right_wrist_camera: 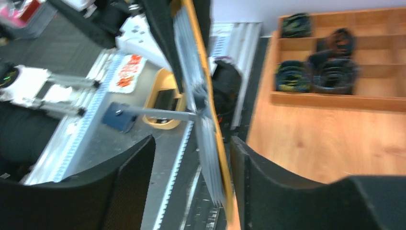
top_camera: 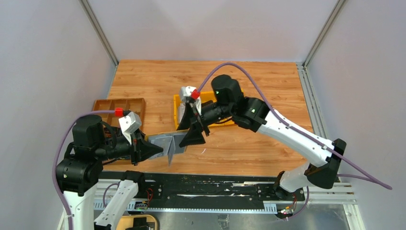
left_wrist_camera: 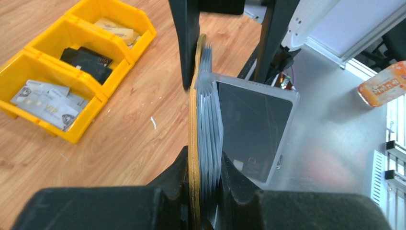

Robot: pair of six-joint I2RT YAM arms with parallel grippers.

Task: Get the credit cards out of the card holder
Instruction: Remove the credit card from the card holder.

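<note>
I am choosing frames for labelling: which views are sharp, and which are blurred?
Right wrist view: motion blur everywhere, the card holder and brown tray smeared. Left wrist view: sharp on the yellow bins, pale haze at right. Top view: sharp, evenly lit.

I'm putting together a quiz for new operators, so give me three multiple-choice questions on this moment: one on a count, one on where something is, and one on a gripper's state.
1. How many yellow bins show in the left wrist view?
A two; B three; C five.
2. Where is the card holder?
A inside a bin; B clamped in the left gripper, held up; C lying closed on the wood.
3. How do the jaws of the right gripper stand?
A open, one on each side of the holder; B shut on a loose card; C shut on nothing.

Answers:
1. B, three joined bins sit in a row.
2. B, the fingers pinch its pockets from both sides.
3. A, the right wrist view shows its fingers wide apart with the holder's edge between them.
</note>
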